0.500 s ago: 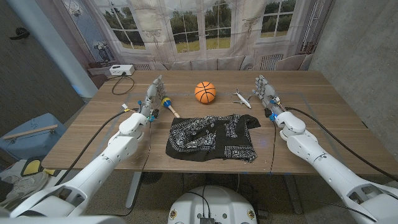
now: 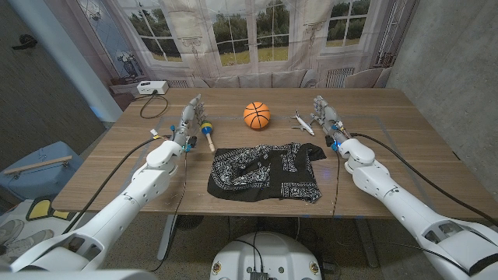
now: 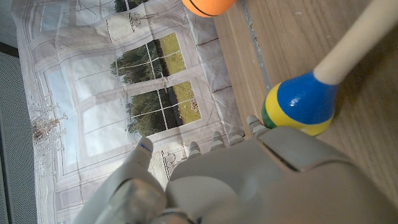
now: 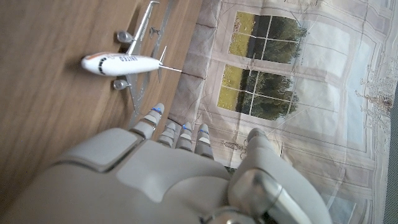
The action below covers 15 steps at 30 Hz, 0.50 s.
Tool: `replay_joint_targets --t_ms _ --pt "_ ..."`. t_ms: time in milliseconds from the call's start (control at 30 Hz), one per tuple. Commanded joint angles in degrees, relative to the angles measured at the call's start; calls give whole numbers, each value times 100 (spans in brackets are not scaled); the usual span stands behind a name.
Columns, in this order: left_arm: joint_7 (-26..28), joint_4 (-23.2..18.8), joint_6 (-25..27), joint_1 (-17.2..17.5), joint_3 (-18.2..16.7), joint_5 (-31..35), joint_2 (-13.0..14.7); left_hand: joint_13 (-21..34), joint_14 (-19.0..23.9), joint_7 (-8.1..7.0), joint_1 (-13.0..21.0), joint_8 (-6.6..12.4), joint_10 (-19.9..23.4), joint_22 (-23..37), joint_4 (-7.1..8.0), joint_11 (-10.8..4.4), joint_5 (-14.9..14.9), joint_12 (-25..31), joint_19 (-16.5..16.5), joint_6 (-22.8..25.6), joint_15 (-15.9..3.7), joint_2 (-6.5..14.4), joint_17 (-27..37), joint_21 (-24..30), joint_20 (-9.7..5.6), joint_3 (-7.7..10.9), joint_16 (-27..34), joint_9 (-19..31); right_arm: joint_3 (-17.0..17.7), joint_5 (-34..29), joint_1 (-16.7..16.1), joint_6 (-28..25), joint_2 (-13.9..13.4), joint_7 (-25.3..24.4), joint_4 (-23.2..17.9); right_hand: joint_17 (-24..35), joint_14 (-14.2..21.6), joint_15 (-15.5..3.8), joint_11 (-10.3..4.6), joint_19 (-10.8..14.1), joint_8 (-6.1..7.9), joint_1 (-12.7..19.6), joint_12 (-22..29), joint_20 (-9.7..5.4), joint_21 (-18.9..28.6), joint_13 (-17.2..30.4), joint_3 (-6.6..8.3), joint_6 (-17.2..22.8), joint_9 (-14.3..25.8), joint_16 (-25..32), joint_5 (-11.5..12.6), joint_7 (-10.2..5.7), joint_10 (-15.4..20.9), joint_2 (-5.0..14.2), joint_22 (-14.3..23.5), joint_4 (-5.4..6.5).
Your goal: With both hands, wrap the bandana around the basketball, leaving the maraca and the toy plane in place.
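Note:
An orange basketball (image 2: pixel 257 115) (image 3: pixel 207 5) sits at the table's far middle. In front of it a black bandana (image 2: pixel 263 172) with white paisley lies crumpled. A maraca (image 2: pixel 208 134) (image 3: pixel 301 104) with a blue, yellow and green head and wooden handle lies to the ball's left. A white toy plane (image 2: pixel 303 122) (image 4: pixel 124 64) stands to the ball's right. My left hand (image 2: pixel 189 118) (image 3: pixel 249 180) stands beside the maraca, fingers straight and holding nothing. My right hand (image 2: pixel 324 114) (image 4: pixel 168 174) stands just right of the plane, fingers extended, holding nothing.
A white box (image 2: pixel 149 87) with a black cable (image 2: pixel 153 107) sits at the table's far left corner. Pale tape lines (image 2: pixel 340 175) mark the wooden table (image 2: pixel 117 163). A printed window backdrop (image 2: pixel 241 35) hangs behind the table.
The right hand has shifted slightly inward, closer to the plane, and the left one has stayed in place. The maraca's handle end has swung left; the other objects have not moved.

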Motion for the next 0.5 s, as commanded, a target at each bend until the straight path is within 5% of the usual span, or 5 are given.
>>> replay_joint_targets --t_ms 33,500 --pt "199 -240 248 -44 87 112 21 14 -828 -12 -24 38 -658 12 23 71 28 49 -593 -633 7 43 31 62 62 13 62 22 -124 -669 -81 62 -240 -557 -99 10 68 121 109 85 62 107 55 47 -1 11 59 128 18 50 29 46 116 -2 19 -66" --pt "250 -468 488 -48 137 174 141 29 -677 47 -21 82 -461 20 38 212 34 105 -449 -442 28 25 31 99 106 -15 97 27 -228 -1686 -622 -46 -638 -1596 -835 16 321 315 303 223 105 321 157 118 4 26 144 319 25 115 -2 123 469 12 27 -225"
